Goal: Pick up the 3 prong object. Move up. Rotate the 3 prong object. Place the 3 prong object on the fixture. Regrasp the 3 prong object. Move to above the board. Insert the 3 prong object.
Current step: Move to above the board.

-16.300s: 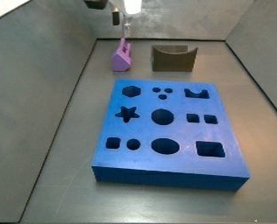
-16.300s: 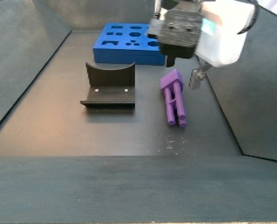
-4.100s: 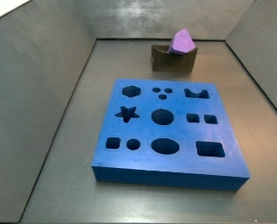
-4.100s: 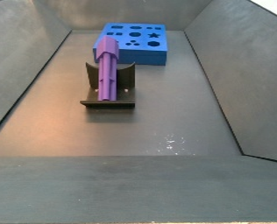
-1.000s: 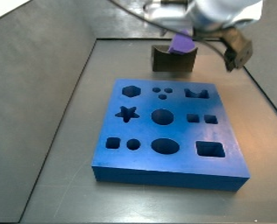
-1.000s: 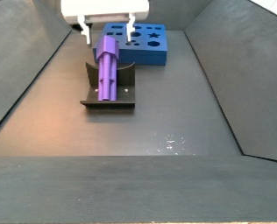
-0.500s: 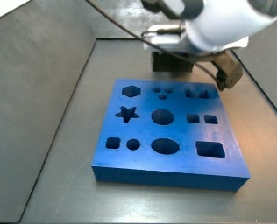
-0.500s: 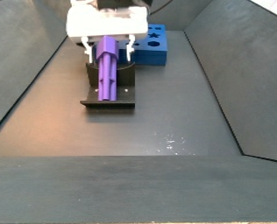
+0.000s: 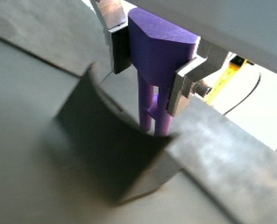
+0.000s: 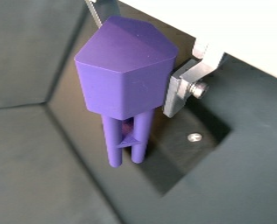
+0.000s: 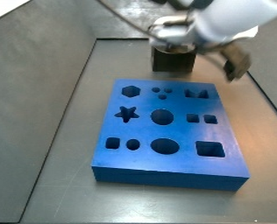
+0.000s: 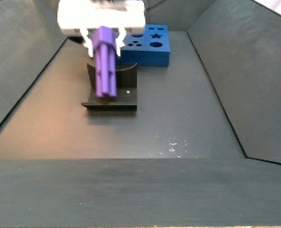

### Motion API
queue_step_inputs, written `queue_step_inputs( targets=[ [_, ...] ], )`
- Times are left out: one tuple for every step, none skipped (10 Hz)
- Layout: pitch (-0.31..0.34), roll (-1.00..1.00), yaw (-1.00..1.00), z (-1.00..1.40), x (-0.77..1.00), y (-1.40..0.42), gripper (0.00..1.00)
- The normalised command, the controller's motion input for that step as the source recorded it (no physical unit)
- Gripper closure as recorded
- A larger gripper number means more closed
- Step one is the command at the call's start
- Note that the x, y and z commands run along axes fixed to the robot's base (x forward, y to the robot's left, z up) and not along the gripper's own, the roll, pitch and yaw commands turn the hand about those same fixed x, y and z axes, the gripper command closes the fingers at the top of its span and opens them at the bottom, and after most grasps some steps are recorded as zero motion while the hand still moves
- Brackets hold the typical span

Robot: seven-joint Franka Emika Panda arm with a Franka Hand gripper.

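The purple 2 prong object [image 9: 162,48] stands on end between the silver fingers [image 9: 190,83] of my gripper [image 9: 152,70], prongs pointing down at the dark fixture [image 9: 106,131]. The pads press on both of its sides, so the gripper is shut on it. It also shows in a wrist view [image 10: 124,66]. In a side view the gripper [image 12: 104,27] holds the piece [image 12: 104,62] over the fixture [image 12: 109,96]. In a side view the blurred arm [image 11: 211,31] hides the piece above the fixture [image 11: 170,59]. The blue board [image 11: 165,127] lies in front.
The blue board [image 12: 155,44] lies behind the fixture in a side view. Grey sloping walls [image 11: 47,79] enclose the dark floor [image 12: 143,134] on every side.
The gripper has come down over the purple piece on the fixture and its fingers have closed on it. The piece now sits slightly higher and looks blurred.
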Motion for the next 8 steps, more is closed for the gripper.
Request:
queue_step_inputs(
  targets=[
    [-0.314, 0.19, 0.08, 1.0, 0.29, 0.18, 1.0],
    [-0.319, 0.15, -0.01, 1.0, 0.28, 0.18, 1.0],
    [-0.285, 0.11, -0.12, 1.0, 0.26, 0.17, 1.0],
    [-0.257, 0.1, -0.16, 1.0, 0.25, 0.16, 1.0],
    [-0.155, 0.05, -0.24, 1.0, 0.22, 0.15, 1.0],
    [-0.119, 0.04, -0.25, 1.0, 0.21, 0.15, 1.0],
    [-0.045, 0.02, -0.26, 0.82, 0.15, 0.11, 1.0],
    [0.005, 0.01, -0.24, 0.6, 0.1, 0.08, 1.0]
  ],
)
